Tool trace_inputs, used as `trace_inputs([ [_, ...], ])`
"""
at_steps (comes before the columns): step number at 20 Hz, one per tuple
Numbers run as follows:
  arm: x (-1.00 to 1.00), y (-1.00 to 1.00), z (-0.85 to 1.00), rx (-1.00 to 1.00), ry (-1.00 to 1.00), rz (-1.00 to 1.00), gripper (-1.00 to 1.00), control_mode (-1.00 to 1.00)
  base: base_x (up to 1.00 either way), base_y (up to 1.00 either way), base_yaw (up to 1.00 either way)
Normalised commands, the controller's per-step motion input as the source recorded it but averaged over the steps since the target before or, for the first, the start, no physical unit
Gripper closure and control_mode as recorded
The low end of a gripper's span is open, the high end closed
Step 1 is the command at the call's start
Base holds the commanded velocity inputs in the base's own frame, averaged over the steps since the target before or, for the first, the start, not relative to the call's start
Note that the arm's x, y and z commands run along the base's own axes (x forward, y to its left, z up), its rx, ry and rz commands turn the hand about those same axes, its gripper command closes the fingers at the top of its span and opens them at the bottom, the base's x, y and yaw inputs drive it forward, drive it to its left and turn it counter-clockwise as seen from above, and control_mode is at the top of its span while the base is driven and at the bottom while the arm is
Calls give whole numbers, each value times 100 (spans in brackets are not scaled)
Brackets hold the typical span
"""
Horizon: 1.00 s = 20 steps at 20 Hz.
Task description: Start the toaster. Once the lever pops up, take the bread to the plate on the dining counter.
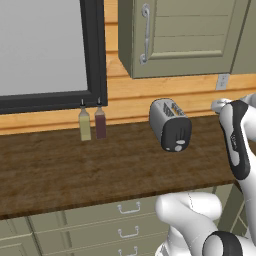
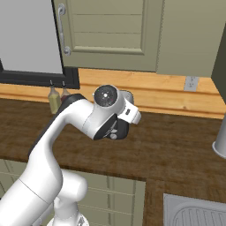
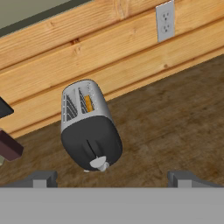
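Fingers [image 3: 112, 179] fully open, empty, short of toaster [image 3: 89, 124] on the counter [image 3: 175, 127]. Lever [image 3: 93, 148] small, hard to make out; risk: off-centre push hits knob [image 3: 99, 163] or shoves toaster.

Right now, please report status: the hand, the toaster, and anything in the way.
Hand open, holding nothing, short of toaster. Bread sits in one slot; lever not pressed yet. Two bottles stand off to the side, path clear.
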Motion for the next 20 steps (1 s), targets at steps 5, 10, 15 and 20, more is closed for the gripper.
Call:
trace_inputs([
  [5,0,0,0,0,0,0,-100,-100,0,0,0],
  [10,0,0,0,0,0,0,-100,-100,0,0,0],
  [15,0,0,0,0,0,0,-100,-100,0,0,0],
  [20,0,0,0,0,0,0,-100,-100,0,0,0],
])
